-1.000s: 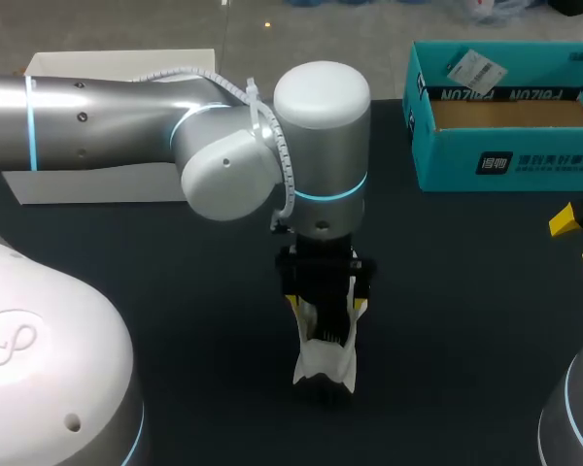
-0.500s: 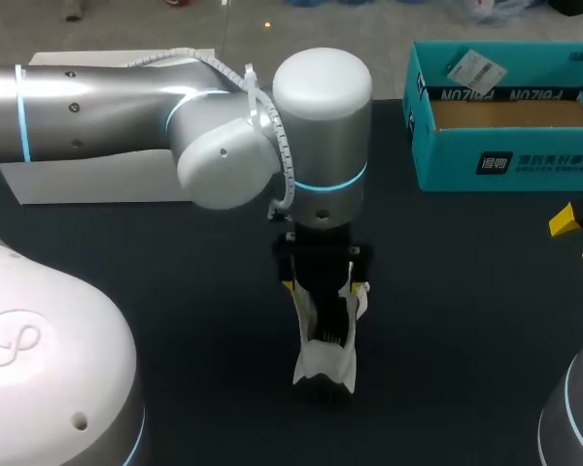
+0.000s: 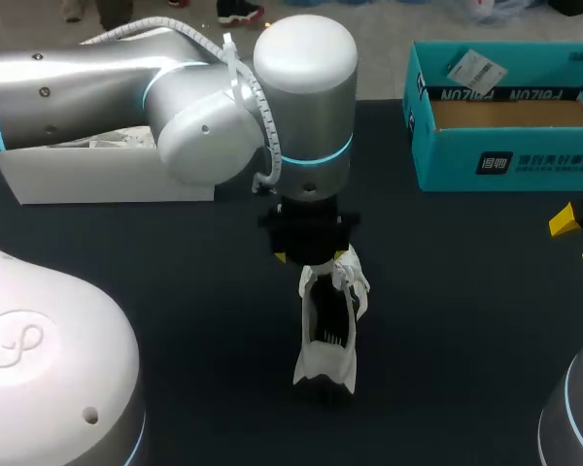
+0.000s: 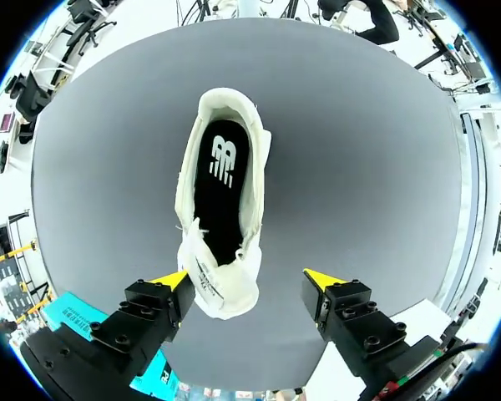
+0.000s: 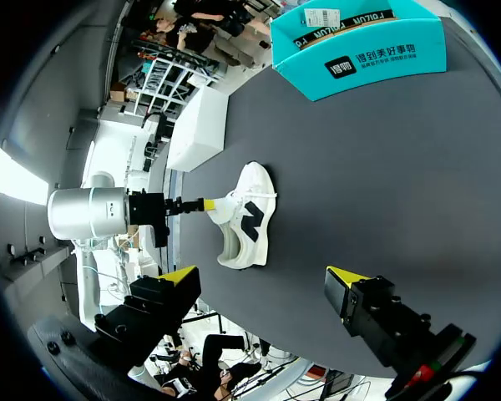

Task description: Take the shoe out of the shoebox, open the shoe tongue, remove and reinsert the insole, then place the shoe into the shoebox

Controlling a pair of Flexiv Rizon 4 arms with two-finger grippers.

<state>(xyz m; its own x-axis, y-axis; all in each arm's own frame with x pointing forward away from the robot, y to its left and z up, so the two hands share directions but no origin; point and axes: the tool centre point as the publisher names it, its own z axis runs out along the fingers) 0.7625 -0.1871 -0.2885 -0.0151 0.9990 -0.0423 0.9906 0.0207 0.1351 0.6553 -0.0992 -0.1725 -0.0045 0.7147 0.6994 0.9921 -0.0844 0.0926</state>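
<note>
Shoe (image 4: 252, 180) is out of the box and upright on the dark tabletop (image 4: 367, 167), its toe-and-tongue end right under my left pincer (image 4: 245, 280). That pincer is spread wide, holding nothing. The toe end sits between the fingers, closer to one, and whether it brushes that finger I can't tell. Ahead of the fingers the mouth gapes and the black insole (image 4: 223, 159) lies flat inside.

My read: it's light, with a soft upper, floppy tongue and stiffer sole. I'd pinch the insole's thin, bendy edge at the heel, or take the collar wall to lift the whole thing.

Right pincer (image 5: 263, 280) is also wide and bare, well apart from the shoe.

Farthest out is the teal shoebox (image 3: 505, 160). One shoe, one insole, two boxes, two pincers.
</note>
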